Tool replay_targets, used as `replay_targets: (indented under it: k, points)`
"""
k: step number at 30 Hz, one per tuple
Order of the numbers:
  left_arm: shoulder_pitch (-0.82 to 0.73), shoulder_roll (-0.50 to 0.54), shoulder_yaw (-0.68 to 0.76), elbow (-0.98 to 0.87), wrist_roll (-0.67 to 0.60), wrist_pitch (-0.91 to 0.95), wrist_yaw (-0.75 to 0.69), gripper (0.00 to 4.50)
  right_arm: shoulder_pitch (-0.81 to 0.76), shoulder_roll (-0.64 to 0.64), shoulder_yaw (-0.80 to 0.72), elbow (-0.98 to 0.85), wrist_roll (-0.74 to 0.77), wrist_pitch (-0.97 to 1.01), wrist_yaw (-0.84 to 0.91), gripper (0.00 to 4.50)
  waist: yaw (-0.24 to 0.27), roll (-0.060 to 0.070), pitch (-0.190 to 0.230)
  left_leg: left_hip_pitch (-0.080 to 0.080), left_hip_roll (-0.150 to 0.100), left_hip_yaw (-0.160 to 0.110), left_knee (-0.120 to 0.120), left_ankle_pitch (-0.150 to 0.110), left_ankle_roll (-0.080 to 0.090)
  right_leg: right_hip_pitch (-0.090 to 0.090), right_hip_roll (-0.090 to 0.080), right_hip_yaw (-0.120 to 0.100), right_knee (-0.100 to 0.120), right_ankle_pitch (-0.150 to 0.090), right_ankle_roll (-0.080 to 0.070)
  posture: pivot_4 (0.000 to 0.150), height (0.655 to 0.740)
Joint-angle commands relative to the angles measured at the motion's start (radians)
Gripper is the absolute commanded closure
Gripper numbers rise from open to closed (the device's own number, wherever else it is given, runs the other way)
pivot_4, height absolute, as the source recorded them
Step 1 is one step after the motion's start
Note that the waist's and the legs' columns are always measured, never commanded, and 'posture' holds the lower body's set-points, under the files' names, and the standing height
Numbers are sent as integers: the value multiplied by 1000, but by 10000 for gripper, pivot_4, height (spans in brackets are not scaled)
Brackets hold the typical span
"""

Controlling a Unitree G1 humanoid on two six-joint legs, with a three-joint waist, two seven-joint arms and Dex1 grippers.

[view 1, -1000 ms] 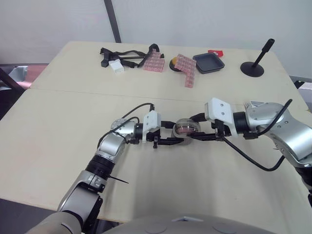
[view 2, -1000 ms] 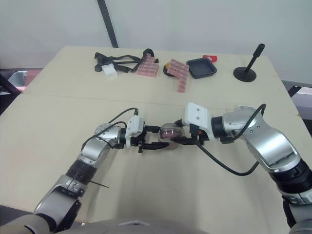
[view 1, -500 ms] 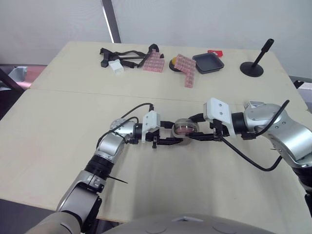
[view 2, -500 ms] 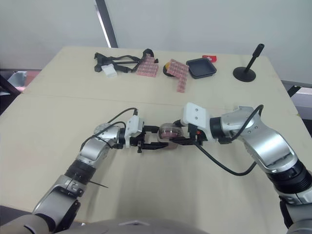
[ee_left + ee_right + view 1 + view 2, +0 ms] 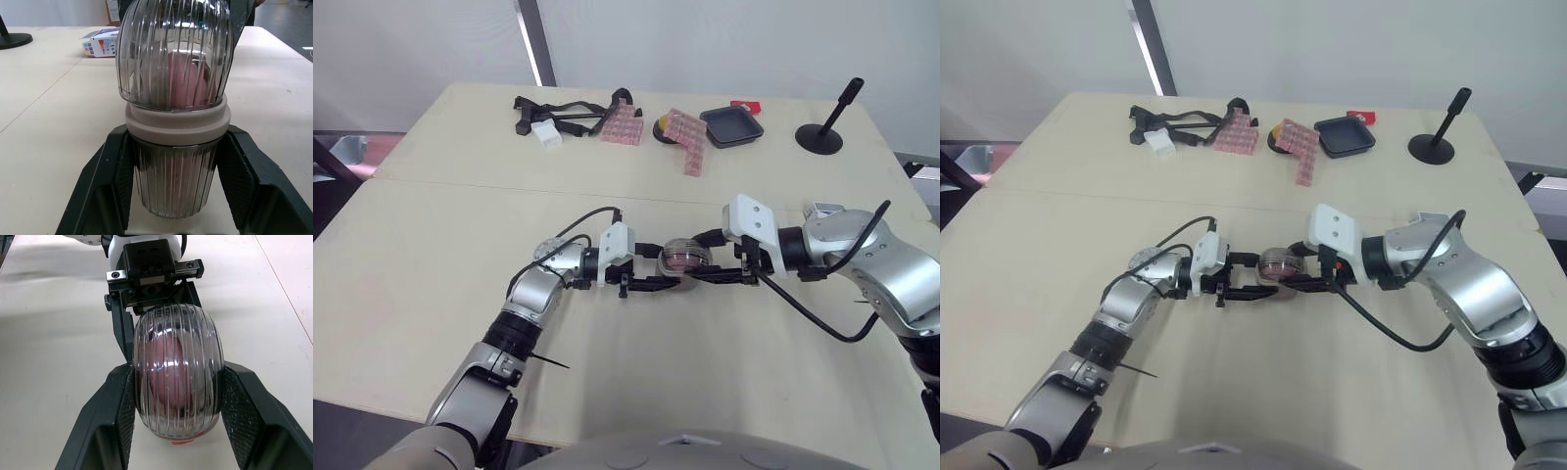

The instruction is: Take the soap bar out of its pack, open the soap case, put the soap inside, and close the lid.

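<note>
The soap case is a ribbed clear oval with a beige ring, in the middle of the table. The pink soap shows through its lid, which sits on the base. My left gripper comes from the left and is shut on the base, with its fingers on both sides. My right gripper comes from the right and is shut on the lid, its fingers hugging the dome. The soap pack, a small printed box, lies behind my right arm.
Along the far edge lie black straps with a white block, two pink patterned packs, a black tray and a black stand. Bare tabletop lies in front of the case.
The case and my right gripper have edged slightly to the left. Both grippers keep their hold.
</note>
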Motion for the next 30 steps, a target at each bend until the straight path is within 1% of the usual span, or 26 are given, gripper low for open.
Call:
replay_targets:
  k: [1, 13, 21, 30]
  points:
    - [-8, -3, 13, -19, -2, -7, 12, 25727, 4, -3, 7, -31, 18, -23, 24, 25301, 0, 0, 0, 0, 0, 0, 0, 0, 0, 0, 0, 0, 0, 0, 0, 1500, 7398]
    - [-1, 0, 13, -27, 1, -5, 14, 25727, 20, -25, 51, 28, -57, -93, 28, 25301, 1, 0, 0, -1, 0, 0, 0, 0, 0, 0, 0, 0, -1, 0, 0, 1500, 7398]
    - [4, 2, 12, -29, 1, -7, 14, 25727, 28, -43, 30, 49, -46, -111, 34, 25301, 1, 0, 0, 0, 0, 0, 0, 0, 0, 0, 0, 0, -1, 0, 0, 1500, 7398]
    - [1, 1, 11, -30, 0, -7, 14, 25727, 36, -37, 40, 76, -44, -102, 34, 25301, 1, 0, 0, 0, 0, 0, 0, 0, 0, 0, 0, 0, -1, 0, 0, 1500, 7398]
